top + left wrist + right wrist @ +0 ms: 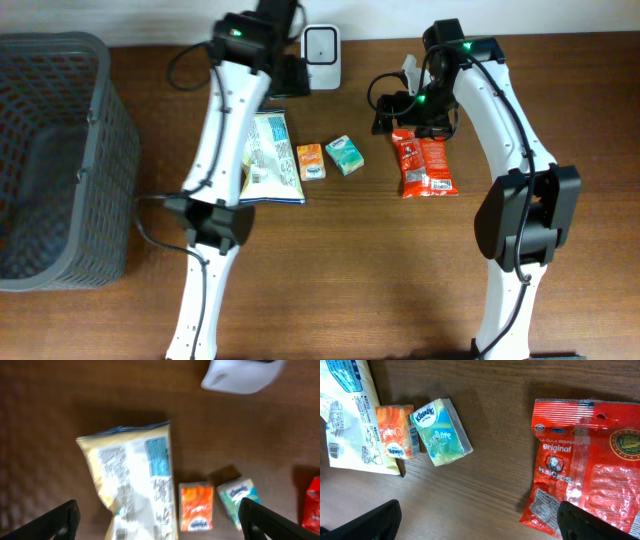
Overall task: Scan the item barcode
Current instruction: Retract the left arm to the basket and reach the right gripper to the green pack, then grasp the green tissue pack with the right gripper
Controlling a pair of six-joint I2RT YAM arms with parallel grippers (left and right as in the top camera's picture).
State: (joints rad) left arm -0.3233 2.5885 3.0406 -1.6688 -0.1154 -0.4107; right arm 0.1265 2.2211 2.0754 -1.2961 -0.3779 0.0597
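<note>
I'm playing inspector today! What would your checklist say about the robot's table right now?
Surface: brown wooden table, no spills seen.
Job's things: white scanner at the back; yellow bag, orange tissue pack, green tissue pack and red bag lying flat in a row.
Clutter: nothing seen.
Grippers: left gripper open and empty above the yellow bag; right gripper open and empty above the table between the green tissue pack and the red bag.
Cables: black cables loop along both arms, not lying on the items.
Surroundings: grey basket on the table's left side.
</note>
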